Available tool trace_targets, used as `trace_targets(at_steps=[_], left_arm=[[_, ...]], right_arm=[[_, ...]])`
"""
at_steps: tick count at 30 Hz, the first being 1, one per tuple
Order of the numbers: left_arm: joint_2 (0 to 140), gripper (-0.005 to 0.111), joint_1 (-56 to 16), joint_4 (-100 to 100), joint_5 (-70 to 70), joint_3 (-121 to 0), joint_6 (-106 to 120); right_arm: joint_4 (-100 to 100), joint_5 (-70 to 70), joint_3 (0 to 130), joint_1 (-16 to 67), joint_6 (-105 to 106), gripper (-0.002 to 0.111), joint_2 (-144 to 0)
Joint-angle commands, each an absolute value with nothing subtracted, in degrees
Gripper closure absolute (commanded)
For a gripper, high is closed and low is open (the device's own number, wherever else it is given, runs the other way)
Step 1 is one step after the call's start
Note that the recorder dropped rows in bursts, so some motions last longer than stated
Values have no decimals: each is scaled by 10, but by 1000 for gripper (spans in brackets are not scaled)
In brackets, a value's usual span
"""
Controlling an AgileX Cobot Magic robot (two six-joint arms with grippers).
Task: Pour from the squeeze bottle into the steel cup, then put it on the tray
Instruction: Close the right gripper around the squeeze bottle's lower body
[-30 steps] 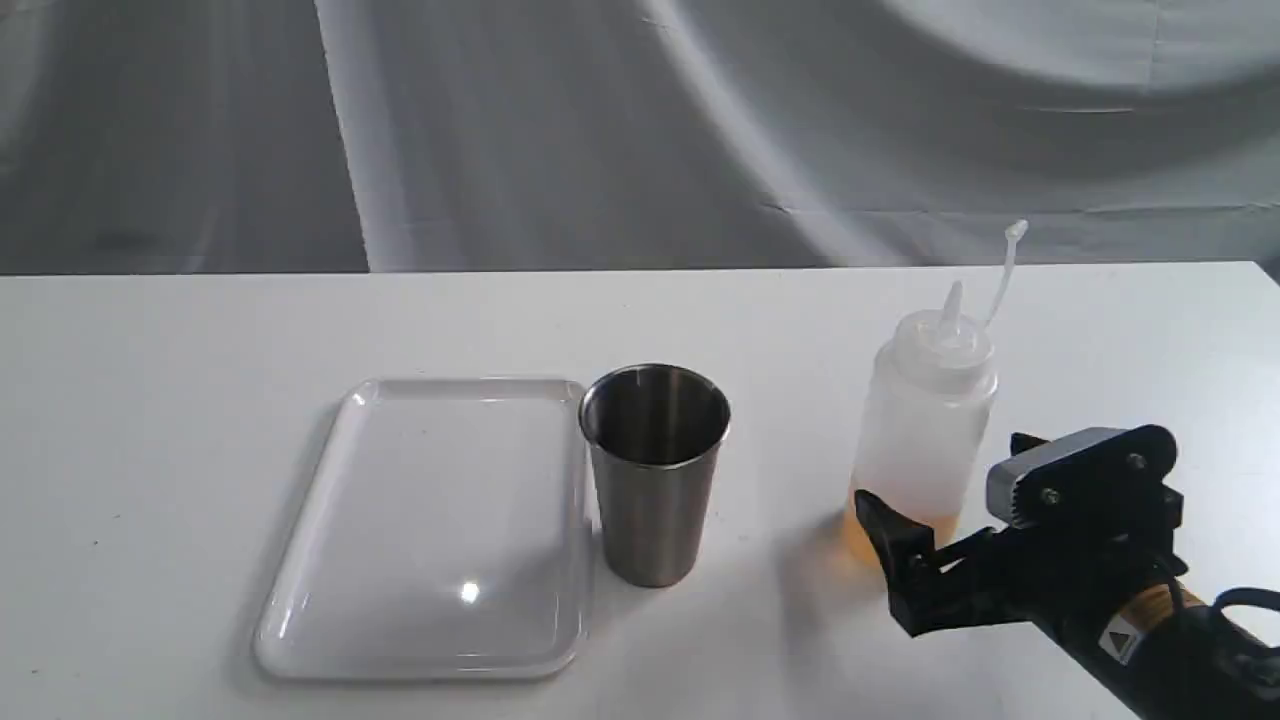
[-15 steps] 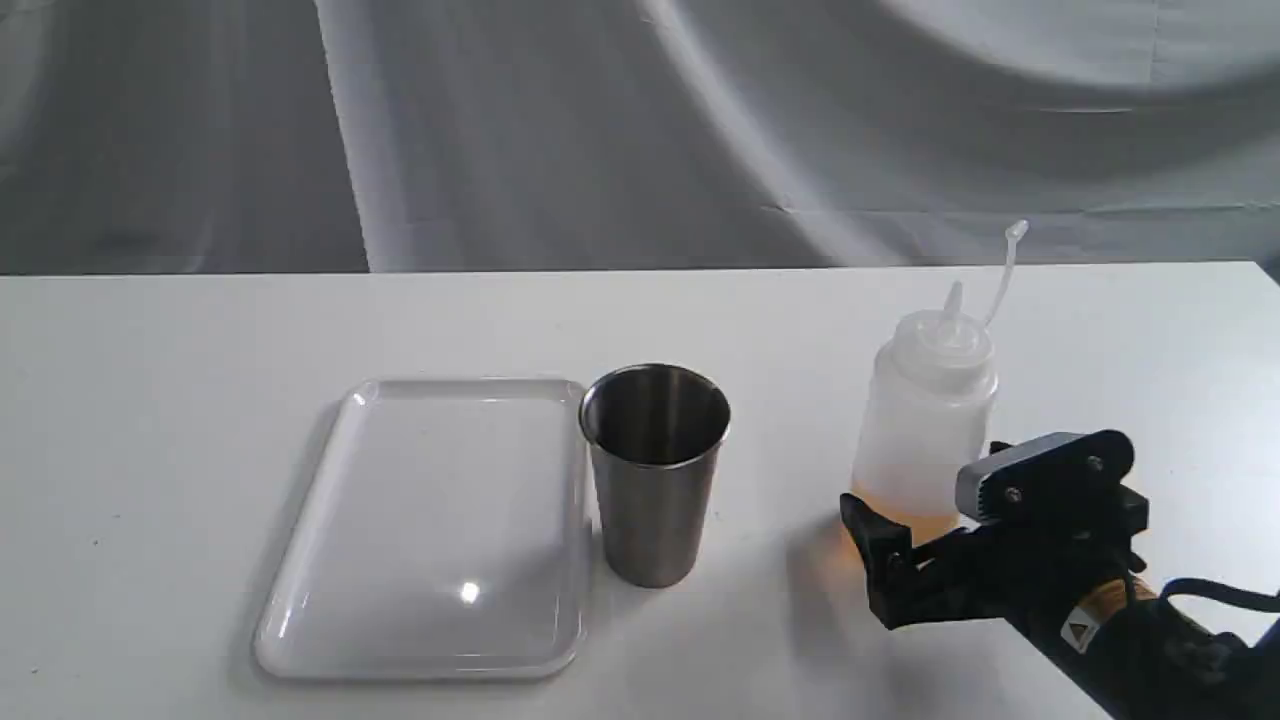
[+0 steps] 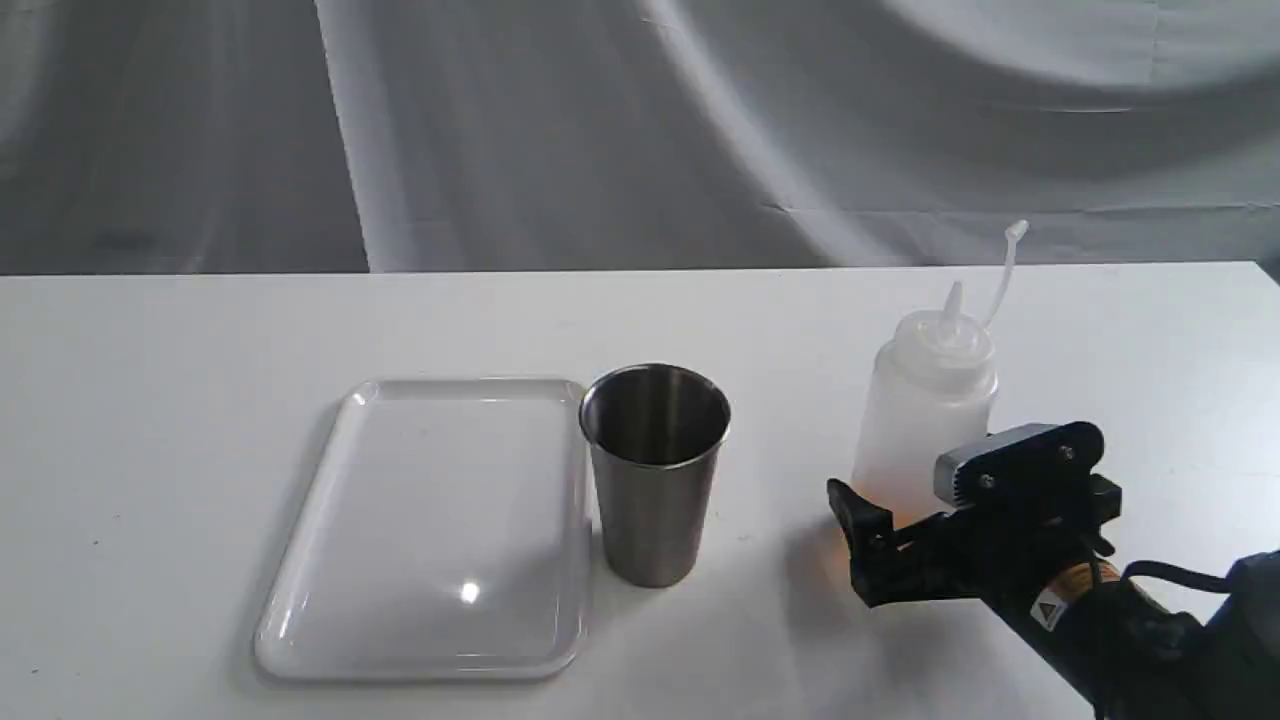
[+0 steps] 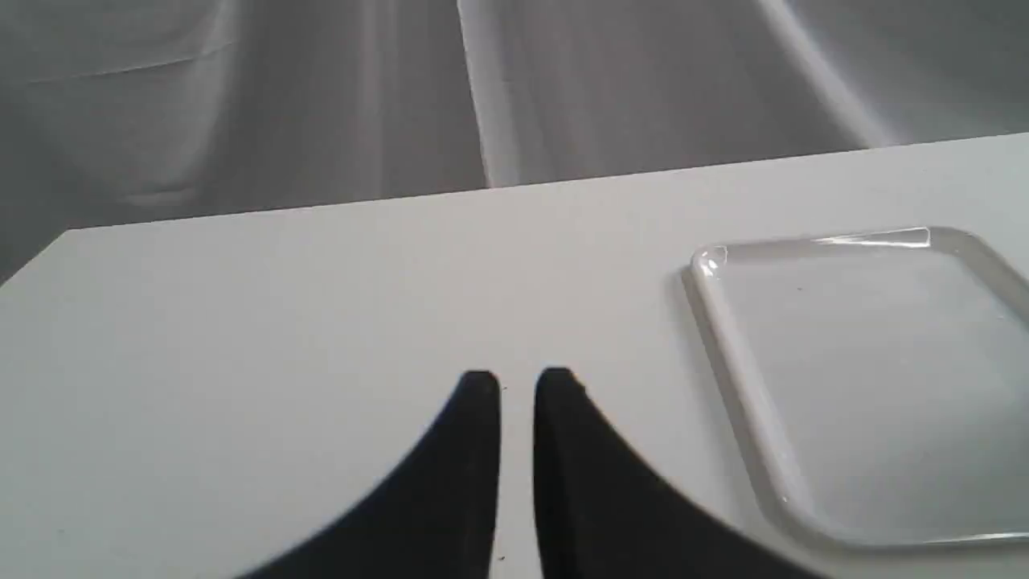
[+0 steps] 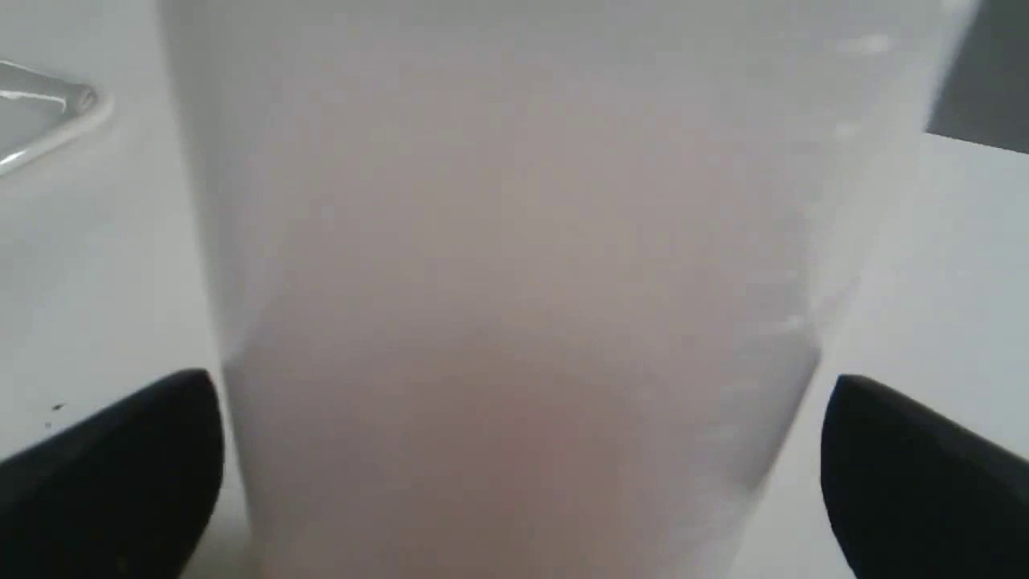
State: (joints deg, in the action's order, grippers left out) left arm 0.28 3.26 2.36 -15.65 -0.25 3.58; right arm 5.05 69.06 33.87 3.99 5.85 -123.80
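The translucent squeeze bottle point(image 3: 928, 410) stands upright on the table's right side, its tethered cap on a thin strap above the nozzle and amber liquid at its base. My right gripper point(image 3: 905, 500) is open, its black fingers on either side of the bottle's lower body. The bottle point(image 5: 514, 265) fills the right wrist view between the two fingertips point(image 5: 120, 450), with small gaps at both sides. A steel cup point(image 3: 655, 470) stands upright mid-table, just right of the right rim of the white-clear tray point(image 3: 430, 520). Over bare table, left of the tray point(image 4: 868, 378), my left gripper point(image 4: 517, 386) is shut.
A grey cloth backdrop point(image 3: 640, 130) hangs behind the white table point(image 3: 200, 400). The table's far edge runs along the backdrop, and its right edge lies just beyond the bottle.
My right gripper has slid forward and left along the table, so its open fingers now flank the bottle's lower body. The bottle, cup and tray have not moved.
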Motion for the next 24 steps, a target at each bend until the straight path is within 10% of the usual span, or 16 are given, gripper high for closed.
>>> trace_targets(at_steps=[1, 24], left_arm=[[0, 98, 33, 25, -152, 0, 35], [0, 98, 33, 25, -152, 0, 35]], right_arm=[[43, 700, 342, 39, 59, 4, -1238], [51, 700, 394, 39, 56, 6, -1284]])
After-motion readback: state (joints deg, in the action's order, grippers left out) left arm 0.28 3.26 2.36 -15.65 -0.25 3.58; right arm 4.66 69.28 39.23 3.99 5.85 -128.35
